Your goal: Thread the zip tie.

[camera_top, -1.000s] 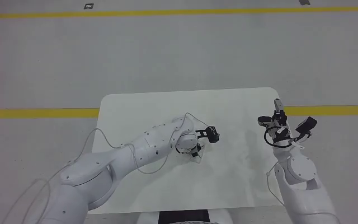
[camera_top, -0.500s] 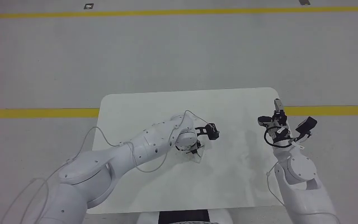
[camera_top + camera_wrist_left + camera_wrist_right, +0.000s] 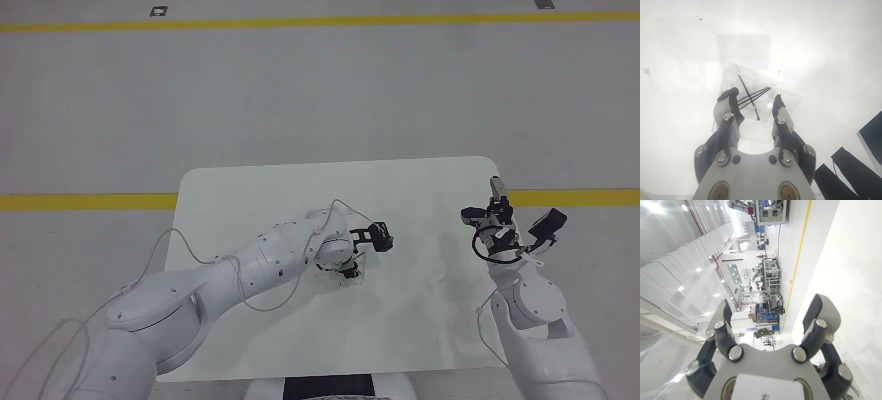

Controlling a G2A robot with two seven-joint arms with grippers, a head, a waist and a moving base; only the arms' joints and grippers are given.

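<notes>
Left gripper (image 3: 755, 94) over the zip ties (image 3: 749, 95), jaws half open
The black ties lie crossed in a clear box (image 3: 789, 99) near the middle of the table (image 3: 430, 190), between the jaws and closer to one finger (image 3: 733, 98). Right gripper (image 3: 772, 306) sits by the table's right edge, jaws apart too.

The left gripper (image 3: 349, 271) has shifted slightly; half a second ago its wrist had drawn a little toward the robot's left, and it has now swung back right, near where it was a second ago; it sits closer over the clear box (image 3: 785, 98), so less of the box's pale edge shows from above.
</notes>
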